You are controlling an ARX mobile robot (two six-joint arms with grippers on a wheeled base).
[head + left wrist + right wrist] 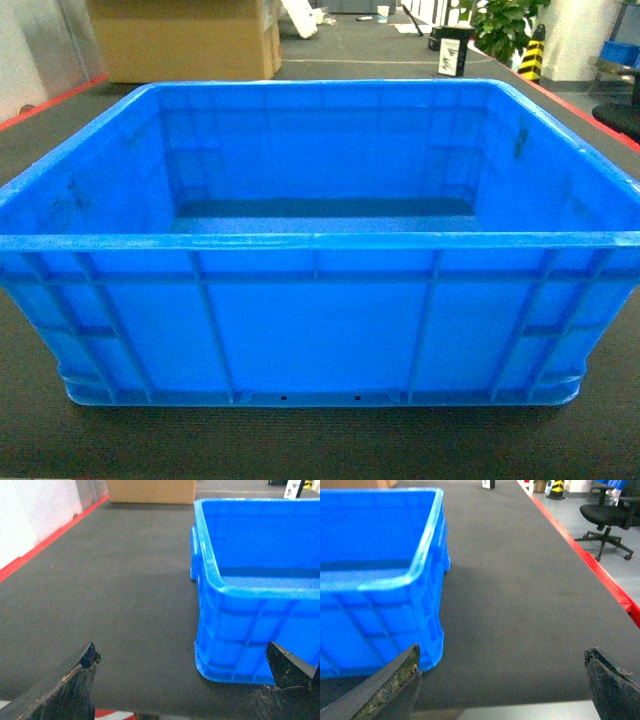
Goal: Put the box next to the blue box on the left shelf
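Blue crate [310, 330] sat square and empty on the dark mat [110, 590], near edge facing the robot, with left gripper [185, 675] and right gripper [502, 675] both spread wide off its near corners, likely staged for a two-sided lift; shelf not visible.

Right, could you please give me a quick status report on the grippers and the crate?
Left gripper open, right gripper open, both empty. Large bright-blue ribbed plastic crate sits on dark mat, ungripped. No shelf in view; nothing blocking.
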